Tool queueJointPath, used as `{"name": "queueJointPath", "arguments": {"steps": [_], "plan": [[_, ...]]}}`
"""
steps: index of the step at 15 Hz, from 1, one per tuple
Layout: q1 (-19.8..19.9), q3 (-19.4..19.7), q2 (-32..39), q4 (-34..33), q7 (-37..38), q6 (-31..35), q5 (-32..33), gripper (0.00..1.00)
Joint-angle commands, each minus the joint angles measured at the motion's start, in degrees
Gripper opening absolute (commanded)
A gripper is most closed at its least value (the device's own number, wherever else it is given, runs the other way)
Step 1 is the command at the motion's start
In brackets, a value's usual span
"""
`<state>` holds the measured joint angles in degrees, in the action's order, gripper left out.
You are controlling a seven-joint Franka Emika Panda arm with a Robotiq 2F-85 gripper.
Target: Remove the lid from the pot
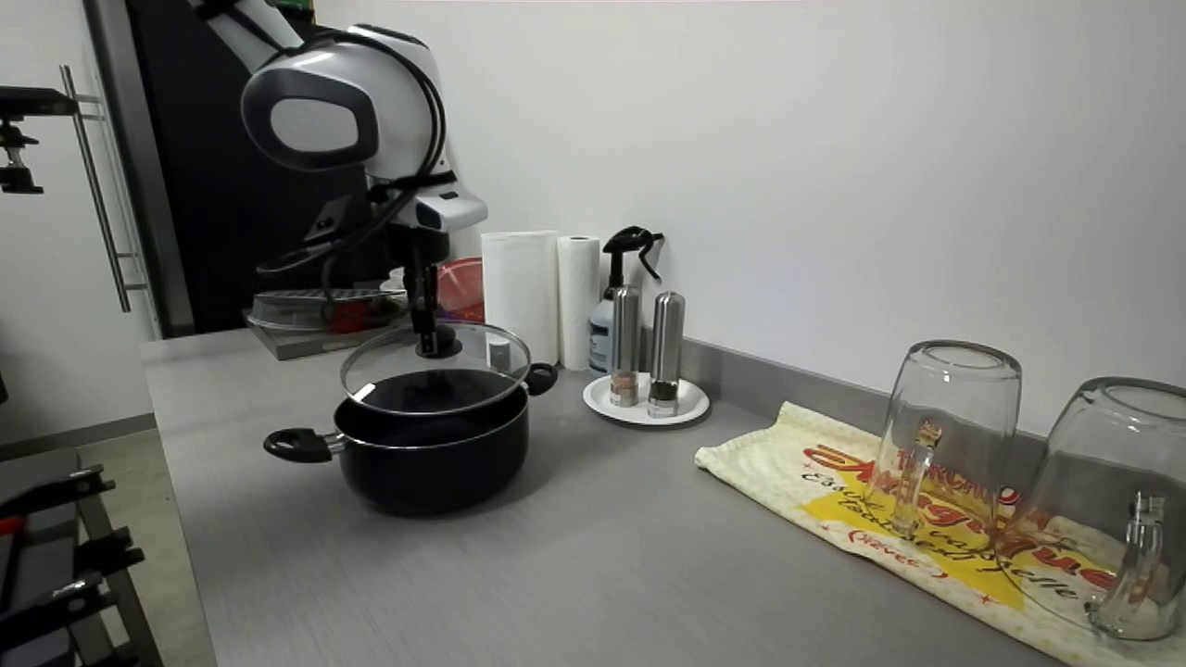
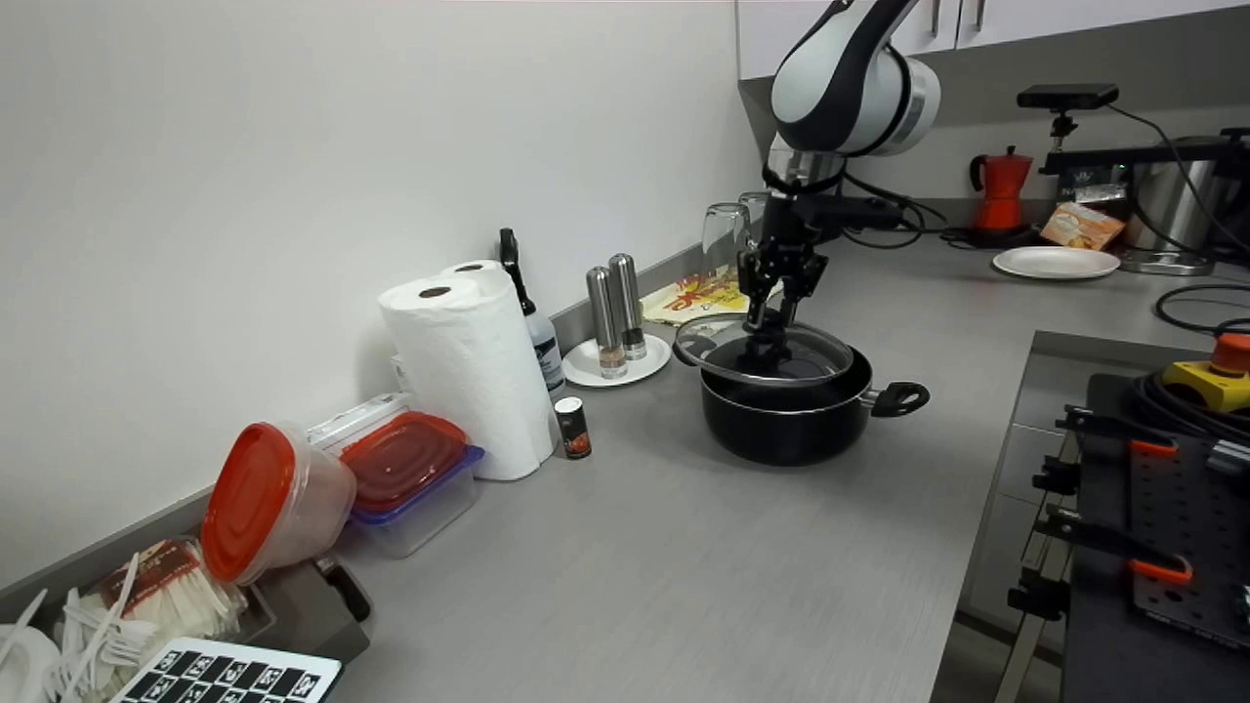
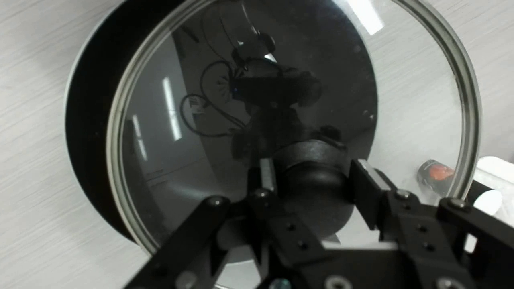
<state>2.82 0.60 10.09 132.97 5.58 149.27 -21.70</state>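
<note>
The black pot [image 1: 435, 477] stands on the grey counter, its two handles showing in an exterior view; it also shows in an exterior view [image 2: 781, 434] and under the lid in the wrist view [image 3: 86, 132]. The glass lid [image 1: 454, 391] is raised a little above the pot, tilted and shifted off its centre; it also shows in an exterior view [image 2: 815, 353] and the wrist view [image 3: 192, 156]. My gripper [image 3: 317, 174] is shut on the lid's dark knob, one finger each side. It also shows in both exterior views [image 1: 428, 341] [image 2: 770, 327].
A white tray [image 1: 600, 405] with two mills, a spray bottle [image 1: 602, 333] and paper towel rolls [image 1: 519, 296] stand along the wall. A small shaker [image 2: 573, 428] is near the rolls. Upturned glasses [image 1: 954, 408] stand on a printed cloth [image 1: 778, 454]. Plastic containers [image 2: 283, 498] are at the wall.
</note>
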Motion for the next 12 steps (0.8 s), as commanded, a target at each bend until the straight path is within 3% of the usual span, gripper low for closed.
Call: {"name": "queueJointPath", "arguments": {"steps": [1, 12], "plan": [[-0.19, -0.99, -5.17, 1.38, -0.95, -2.04, -0.86, 0.25], [-7.97, -7.01, -12.15, 8.08, -0.27, -0.82, 5.31, 0.24]]}}
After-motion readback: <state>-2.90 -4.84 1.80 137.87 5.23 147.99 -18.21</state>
